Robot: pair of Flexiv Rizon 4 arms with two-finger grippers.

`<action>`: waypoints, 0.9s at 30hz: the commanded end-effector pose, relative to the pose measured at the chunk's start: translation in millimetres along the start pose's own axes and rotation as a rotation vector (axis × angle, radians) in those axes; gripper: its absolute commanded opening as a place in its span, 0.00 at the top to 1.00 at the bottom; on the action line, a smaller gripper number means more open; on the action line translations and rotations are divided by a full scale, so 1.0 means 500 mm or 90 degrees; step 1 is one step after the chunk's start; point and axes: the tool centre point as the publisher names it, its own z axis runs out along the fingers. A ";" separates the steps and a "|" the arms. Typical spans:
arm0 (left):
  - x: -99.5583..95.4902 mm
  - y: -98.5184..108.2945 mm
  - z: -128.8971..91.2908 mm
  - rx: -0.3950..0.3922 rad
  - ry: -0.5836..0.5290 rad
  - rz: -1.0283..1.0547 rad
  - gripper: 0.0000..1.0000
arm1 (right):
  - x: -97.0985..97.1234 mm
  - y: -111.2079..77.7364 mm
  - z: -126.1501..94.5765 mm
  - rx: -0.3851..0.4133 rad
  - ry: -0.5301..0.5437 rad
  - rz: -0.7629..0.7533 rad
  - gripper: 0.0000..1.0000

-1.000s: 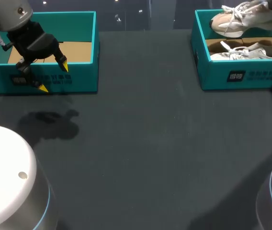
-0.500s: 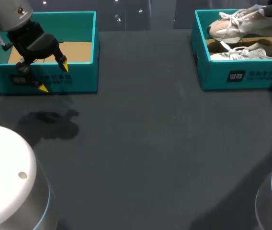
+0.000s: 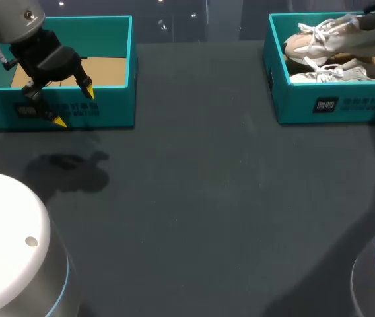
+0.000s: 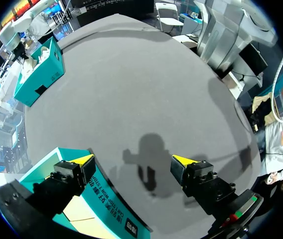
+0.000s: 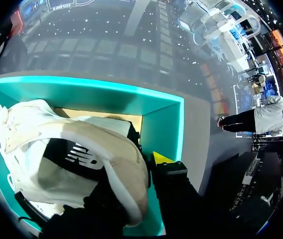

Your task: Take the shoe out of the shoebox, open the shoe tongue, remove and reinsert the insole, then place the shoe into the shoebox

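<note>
Currently: the left gripper (image 3: 73, 105) hangs at the far left of the table (image 3: 201, 211), over the near wall of a teal box (image 3: 118, 66). Its fingers stand wide apart with nothing between them. The left wrist view agrees: one yellow tip is above the box wall, the other above bare table, and the gripper's shadow lies on the surface ahead. The box shows a brown cardboard floor.

At the far right stands the teal shoebox (image 3: 293, 99). A second shoe (image 3: 342, 72), white and grey, lies on its side along the near wall inside. The shoe (image 3: 333, 38), cream and beige with white laces, sits above it in the far half of the shoebox, with its toe to the left and its heel to the right.

The right gripper (image 5: 134, 179) is clamped on the shoe's heel. One yellow tip presses the outside of the heel; the other finger is hidden by the shoe.
</note>
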 end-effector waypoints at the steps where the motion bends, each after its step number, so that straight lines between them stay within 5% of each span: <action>1: 0.000 0.000 0.000 -0.002 0.001 0.000 0.00 | 0.001 0.019 0.025 -0.001 0.003 -0.003 1.00; 27: 0.000 0.000 0.000 -0.002 0.001 0.000 0.00 | 0.025 0.013 0.107 0.032 0.040 -0.006 1.00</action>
